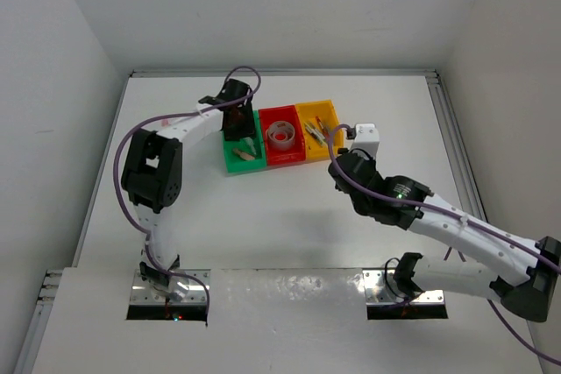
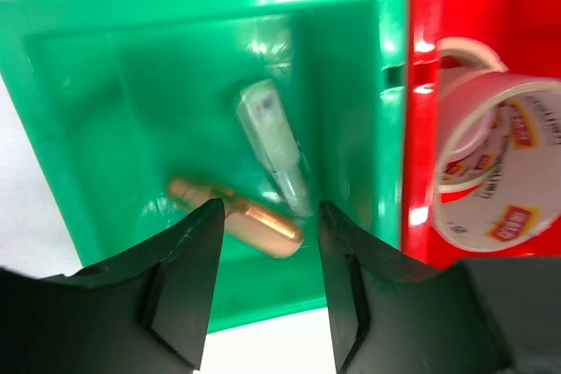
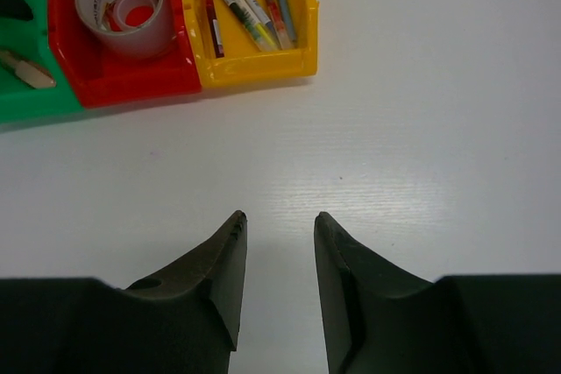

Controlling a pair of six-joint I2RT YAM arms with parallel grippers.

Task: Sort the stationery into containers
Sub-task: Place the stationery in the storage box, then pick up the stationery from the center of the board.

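Three joined bins stand at the back: green (image 1: 230,164), red (image 1: 282,158) and yellow (image 1: 326,109). My left gripper (image 1: 235,122) hovers over the green bin (image 2: 88,85), open and empty (image 2: 268,208). Below it lie a pale whitish piece (image 2: 272,133) and a beige-pink piece (image 2: 241,215). The red bin (image 3: 131,81) holds white tape rolls (image 3: 123,6), which also show in the left wrist view (image 2: 491,164). The yellow bin (image 3: 263,63) holds several pens (image 3: 245,2). My right gripper (image 1: 340,166) is open and empty (image 3: 279,221) above bare table, in front of the yellow bin.
White table (image 1: 289,225) with walls at left, back and right. A metal rail (image 1: 451,142) runs along the right side. Purple cables loop over both arms.
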